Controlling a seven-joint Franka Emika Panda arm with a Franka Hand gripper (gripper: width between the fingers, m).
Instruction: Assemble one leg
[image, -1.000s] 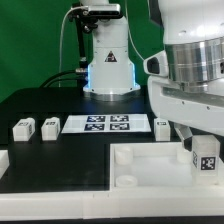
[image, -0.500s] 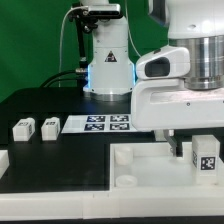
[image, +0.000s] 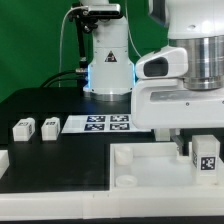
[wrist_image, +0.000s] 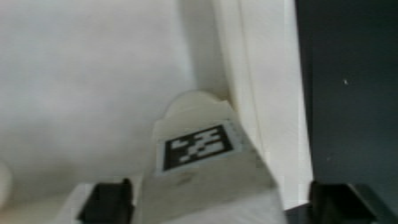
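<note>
One leg (image: 206, 154) stands upright at the exterior view's right, on the large white tray-like slab (image: 140, 168), its tag facing the camera, right under the arm's bulky white head. From the wrist view the gripper (wrist_image: 214, 200) straddles this leg (wrist_image: 208, 150), a dark finger (wrist_image: 111, 200) on each side with gaps showing, so the jaws look parted and not clamping. Two more legs (image: 34, 127) lie on the black table (image: 50, 160) at the exterior view's left, near the marker board (image: 105, 123).

no readable text, only marker tags
</note>
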